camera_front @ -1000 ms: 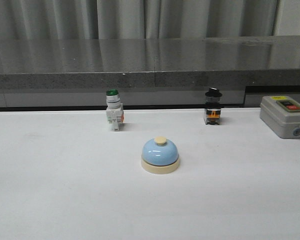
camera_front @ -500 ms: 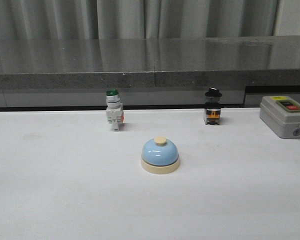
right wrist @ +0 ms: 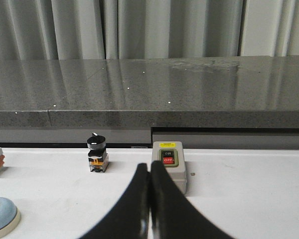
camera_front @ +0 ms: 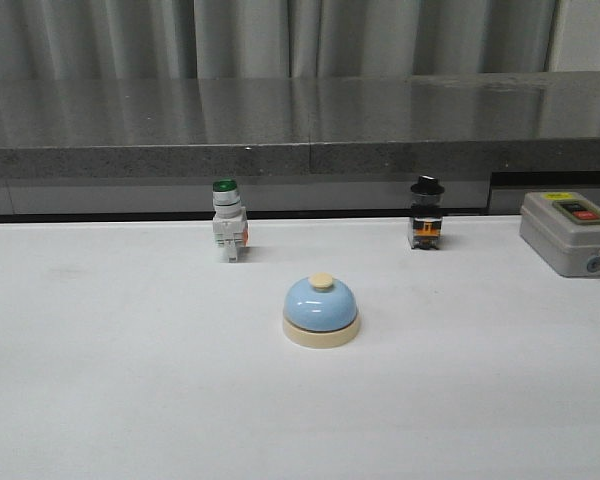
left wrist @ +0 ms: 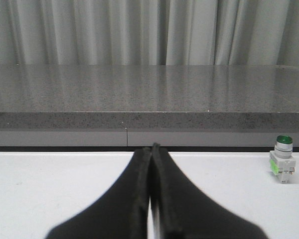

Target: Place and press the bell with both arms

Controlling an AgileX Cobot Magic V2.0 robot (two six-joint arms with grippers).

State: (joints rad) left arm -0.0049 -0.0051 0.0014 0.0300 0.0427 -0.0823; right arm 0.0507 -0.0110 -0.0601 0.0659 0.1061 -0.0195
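Note:
The light-blue bell (camera_front: pixel 321 311) with its cream base and cream button stands upright on the white table, near the middle of the front view. Its edge also shows in the right wrist view (right wrist: pixel 1 217). Neither arm shows in the front view. My left gripper (left wrist: pixel 151 148) is shut and empty, well above the table, and the bell is out of its view. My right gripper (right wrist: pixel 149 167) is shut and empty, with the bell well off to its left.
A green-capped white push-button switch (camera_front: pixel 227 220) stands behind the bell to the left; it also shows in the left wrist view (left wrist: pixel 282 159). A black-knobbed switch (camera_front: pixel 426 213) stands behind to the right. A grey box with red and black buttons (camera_front: pixel 571 233) sits far right. A dark stone ledge (camera_front: pixel 300 130) runs along the back.

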